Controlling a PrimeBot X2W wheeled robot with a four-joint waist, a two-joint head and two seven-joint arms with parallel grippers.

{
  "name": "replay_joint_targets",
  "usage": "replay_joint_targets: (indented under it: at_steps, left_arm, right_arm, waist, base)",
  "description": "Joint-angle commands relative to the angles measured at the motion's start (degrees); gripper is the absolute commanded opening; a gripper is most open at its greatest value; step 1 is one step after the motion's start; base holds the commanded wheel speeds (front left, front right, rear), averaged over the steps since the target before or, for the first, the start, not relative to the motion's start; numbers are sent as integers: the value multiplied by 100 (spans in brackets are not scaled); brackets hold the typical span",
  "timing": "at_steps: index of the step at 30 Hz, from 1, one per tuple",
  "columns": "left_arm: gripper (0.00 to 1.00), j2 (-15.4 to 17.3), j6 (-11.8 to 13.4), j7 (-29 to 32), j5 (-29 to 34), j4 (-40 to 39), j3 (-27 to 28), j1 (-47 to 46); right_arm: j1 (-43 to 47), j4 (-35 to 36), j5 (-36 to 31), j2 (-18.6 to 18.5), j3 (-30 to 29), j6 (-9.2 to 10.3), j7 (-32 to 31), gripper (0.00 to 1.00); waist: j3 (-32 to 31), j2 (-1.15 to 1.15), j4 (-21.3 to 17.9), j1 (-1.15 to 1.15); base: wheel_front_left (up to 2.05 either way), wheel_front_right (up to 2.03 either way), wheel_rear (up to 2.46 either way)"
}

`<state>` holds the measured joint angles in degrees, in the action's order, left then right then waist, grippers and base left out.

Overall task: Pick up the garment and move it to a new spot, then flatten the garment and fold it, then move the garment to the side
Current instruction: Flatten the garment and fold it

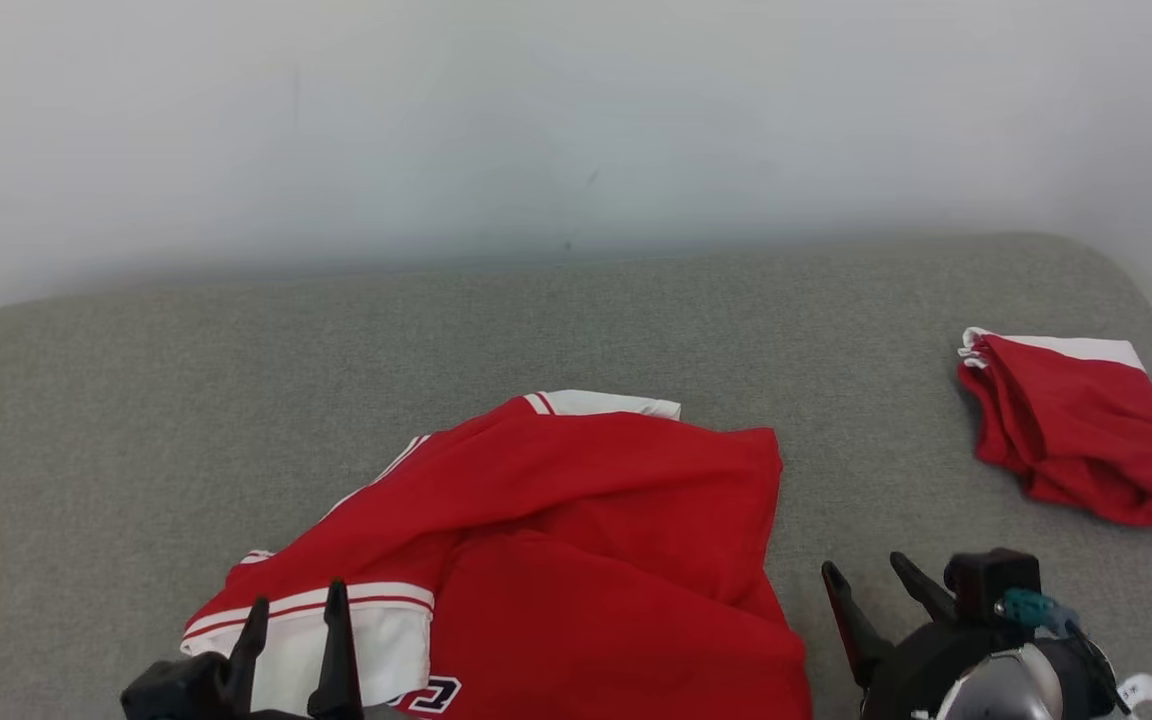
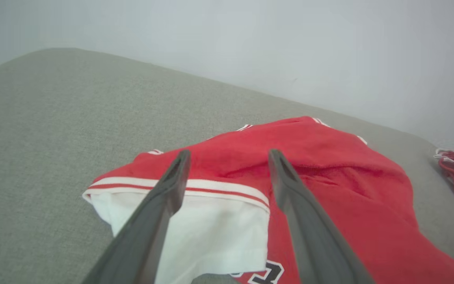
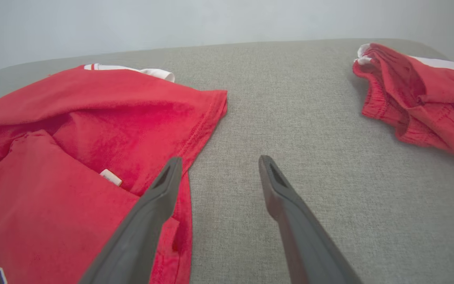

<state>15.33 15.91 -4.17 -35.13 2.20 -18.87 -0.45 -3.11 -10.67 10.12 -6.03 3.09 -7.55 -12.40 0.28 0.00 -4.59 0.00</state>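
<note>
The garment [image 1: 576, 520] is a red jersey with white, striped sleeves, lying crumpled on the grey padded surface [image 1: 636, 310] near its front edge. My left gripper [image 1: 296, 595] hangs open just above its white sleeve, the garment [image 2: 329, 165] spreading beyond the fingers in the left wrist view, where the left gripper [image 2: 229, 154] holds nothing. My right gripper [image 1: 864, 563] is open beside the garment's right edge, over bare fabric surface. In the right wrist view, the right gripper [image 3: 220, 159] has its left finger over the hem of the garment [image 3: 93, 130].
A second red and white piece of clothing [image 1: 1076, 440] lies folded at the right edge of the surface, also seen as a folded red piece [image 3: 420, 94] in the right wrist view. A pale wall stands behind the surface.
</note>
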Motion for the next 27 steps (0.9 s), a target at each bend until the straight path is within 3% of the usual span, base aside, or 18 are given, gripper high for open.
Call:
replay_joint_targets:
  at_steps: [1, 6, 14, 15, 18, 21, 23, 24, 25, 27]
  left_arm:
    - [100, 4, -31, -61, 35, -19, -18, -30]
    - [100, 118, -440, -601, 126, -52, -64, -61]
    - [100, 236, -549, -738, 179, -124, -54, -116]
    - [100, 253, -581, -760, 190, -154, -51, -120]
    - [100, 312, -611, -823, 209, -214, -9, -49]
    - [100, 395, -590, -874, 179, -249, 72, 81]
    - [100, 447, -567, -896, 154, -280, 154, 137]
    - [100, 470, -536, -897, 152, -300, 186, 168]
    - [100, 487, -532, -896, 130, -329, 217, 206]
    - [100, 515, -481, -866, 112, -367, 243, 307]
  right_arm:
    - [-64, -44, 50, 0, -4, 14, -59, 100]
    - [-668, -556, 278, 101, -262, 14, -1020, 100]
    - [-1223, -1206, 207, 252, -528, 13, -1676, 100]
    - [-1238, -1254, 168, 270, -546, 13, -1709, 96]
    - [-1307, -1376, 136, 299, -564, 13, -1726, 59]
    - [-1351, -1468, 129, 295, -535, 13, -1720, 45]
    - [-1356, -1510, 110, 304, -517, 13, -1687, 27]
    - [-1377, -1512, 82, 305, -520, 14, -1662, 9]
    - [-1403, -1495, 70, 303, -542, 13, -1612, 0]
    - [-1412, -1419, -78, 293, -617, 14, -1512, 0]
  waist:
    - [66, 0, 109, 0]
    - [228, 0, 465, 0]
    - [442, 0, 865, 0]
    - [447, 0, 888, 0]
    - [452, 0, 934, 0]
    - [449, 0, 968, 0]
    - [443, 0, 983, 0]
    - [438, 0, 989, 0]
    - [430, 0, 994, 0]
    - [405, 0, 1005, 0]
  base:
    - [0, 0, 0]
    - [0, 0, 0]
    - [0, 0, 0]
    - [0, 0, 0]
    - [0, 0, 0]
    - [0, 0, 0]
    - [0, 0, 0]
    - [0, 0, 0]
    - [0, 0, 0]
    - [0, 0, 0]
